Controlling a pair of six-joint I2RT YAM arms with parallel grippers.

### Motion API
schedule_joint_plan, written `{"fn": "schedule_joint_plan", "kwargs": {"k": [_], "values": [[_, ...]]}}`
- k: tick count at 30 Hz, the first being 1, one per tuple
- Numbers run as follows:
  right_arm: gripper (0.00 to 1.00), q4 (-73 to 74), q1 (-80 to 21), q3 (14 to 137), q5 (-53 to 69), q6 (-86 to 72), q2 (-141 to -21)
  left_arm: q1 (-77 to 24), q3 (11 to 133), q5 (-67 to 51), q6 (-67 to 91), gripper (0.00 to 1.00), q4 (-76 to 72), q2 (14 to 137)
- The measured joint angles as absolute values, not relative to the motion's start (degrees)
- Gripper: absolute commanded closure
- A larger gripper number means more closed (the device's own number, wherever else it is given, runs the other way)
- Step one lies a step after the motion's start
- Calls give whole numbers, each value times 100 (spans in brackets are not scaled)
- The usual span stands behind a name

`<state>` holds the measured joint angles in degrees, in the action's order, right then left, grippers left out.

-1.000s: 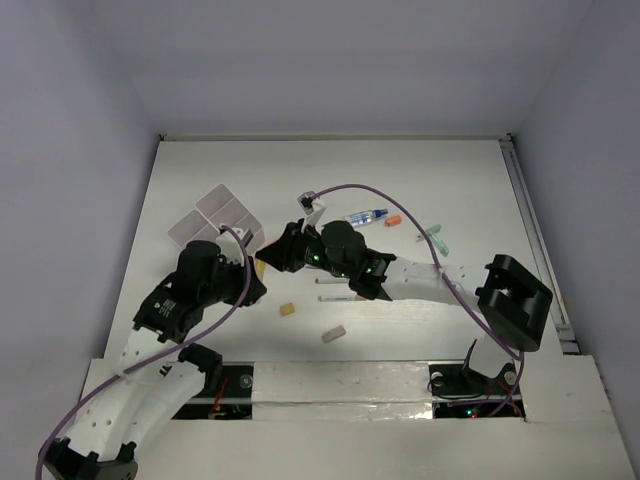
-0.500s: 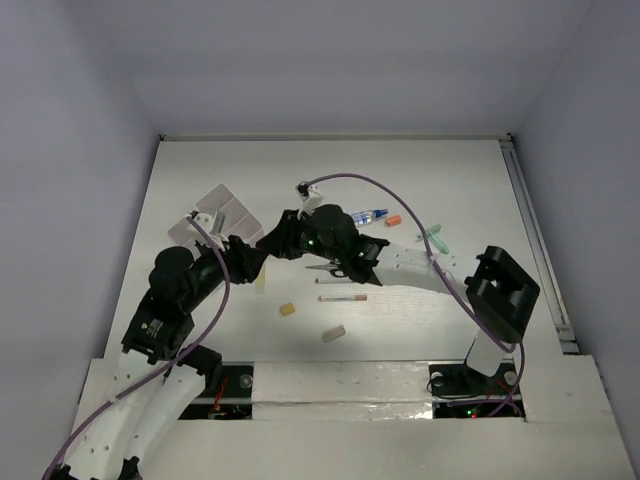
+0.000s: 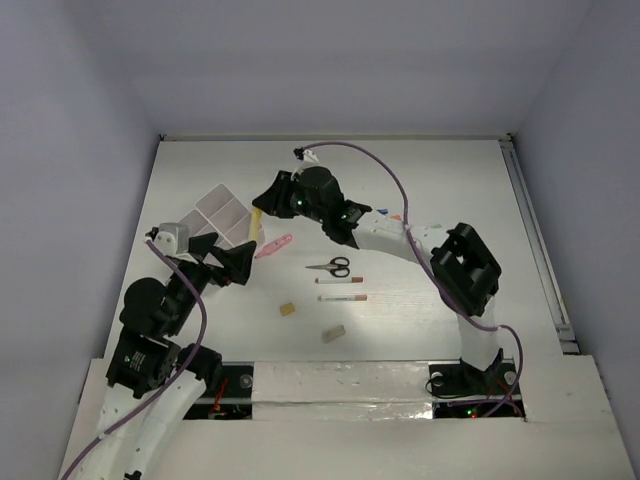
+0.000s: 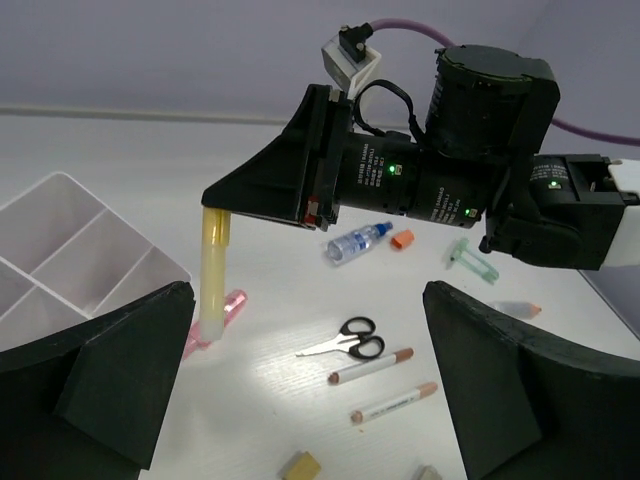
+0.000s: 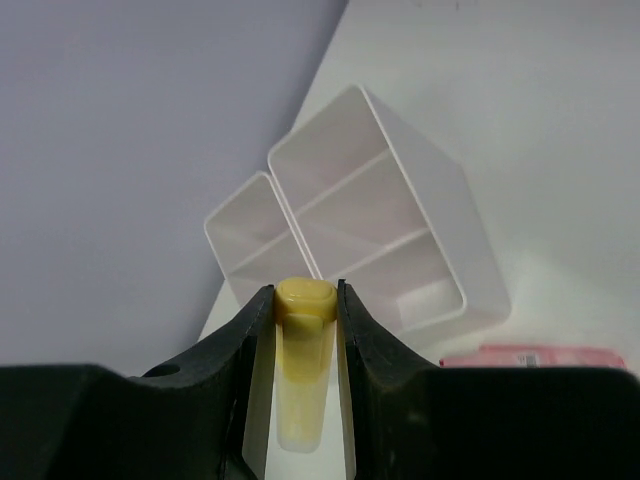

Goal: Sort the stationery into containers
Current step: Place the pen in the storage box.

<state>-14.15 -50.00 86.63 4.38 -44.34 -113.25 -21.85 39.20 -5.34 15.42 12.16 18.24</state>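
Yellow and translucent, with a solid cap on top: that's the stick [image 5: 303, 372], pinched upright between the right gripper's [image 5: 304, 330] two fingers, which are closed snugly on its sides. The right wrist view sets the white tray [image 5: 441, 181] just behind it, dividers plain to see. The left wrist view shows what that one hides: the stick hangs below the jaws, just beside the tray's right edge, with the pink marker [image 4: 226, 311] behind its tip. The left gripper [image 4: 305, 330] is spread wide and holds nothing (plenty of daylight between those fingers), high by the tray's near side. From above, scissors [image 3: 332, 267] and two pens [image 3: 342, 297] lie well right of the tray.
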Motion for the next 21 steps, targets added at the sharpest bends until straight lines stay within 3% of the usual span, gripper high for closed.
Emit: {"fn": "schedule_joint_plan", "kwargs": {"k": [21], "values": [[100, -1584, -4952, 13006, -150, -3328, -14300, -1935, 3896, 460, 1531, 1, 1094, 1474]]}}
